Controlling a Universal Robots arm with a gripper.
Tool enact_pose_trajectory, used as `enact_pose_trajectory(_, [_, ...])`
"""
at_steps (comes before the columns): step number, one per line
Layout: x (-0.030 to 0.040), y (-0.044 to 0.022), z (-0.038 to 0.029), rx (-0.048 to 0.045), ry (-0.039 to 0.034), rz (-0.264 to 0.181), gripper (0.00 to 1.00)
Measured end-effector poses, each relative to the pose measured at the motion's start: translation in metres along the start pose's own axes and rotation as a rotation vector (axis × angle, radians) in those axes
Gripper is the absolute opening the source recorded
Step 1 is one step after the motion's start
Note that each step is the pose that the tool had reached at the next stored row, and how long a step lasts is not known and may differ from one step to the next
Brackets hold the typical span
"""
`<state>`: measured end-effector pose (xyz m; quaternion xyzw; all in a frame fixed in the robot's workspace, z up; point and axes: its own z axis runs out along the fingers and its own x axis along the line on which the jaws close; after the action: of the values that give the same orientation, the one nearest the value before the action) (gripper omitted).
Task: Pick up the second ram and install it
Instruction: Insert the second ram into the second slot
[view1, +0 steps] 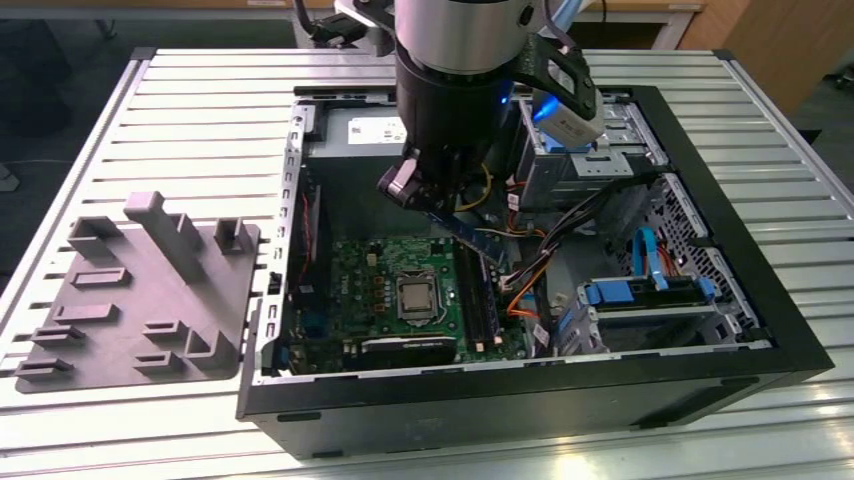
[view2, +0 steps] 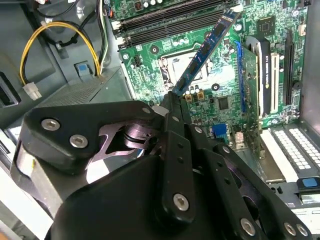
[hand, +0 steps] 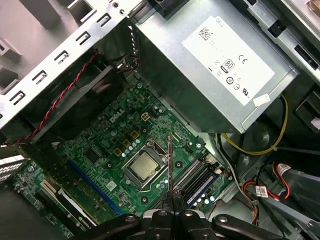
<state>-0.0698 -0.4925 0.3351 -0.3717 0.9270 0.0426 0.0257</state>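
Gripping the memory stick (view2: 205, 50) by one end, the claw (view2: 172, 100) holds it tilted over the motherboard (view2: 150, 80); light, stiff, likely fragile, best held by its edges, off the chips.

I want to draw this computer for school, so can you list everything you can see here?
table: one, pale slatted metal, under everything.
computer case: one, black, open, on the table.
tray: one, grey, beside the case at the exterior view's left.
motherboard: one, green, inside the case.
power supply: one, grey, inside the case.
yellow wires: small bundle, yellow, near the power supply.
second ram: one, dark blue, tilted above the motherboard.
gripper: one, black, shut on the second ram.
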Motion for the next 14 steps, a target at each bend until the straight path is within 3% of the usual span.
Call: enact_pose_trajectory(14, [-0.0003,-0.0005,0.0000,0.0041,-0.0031,0.052,0.12])
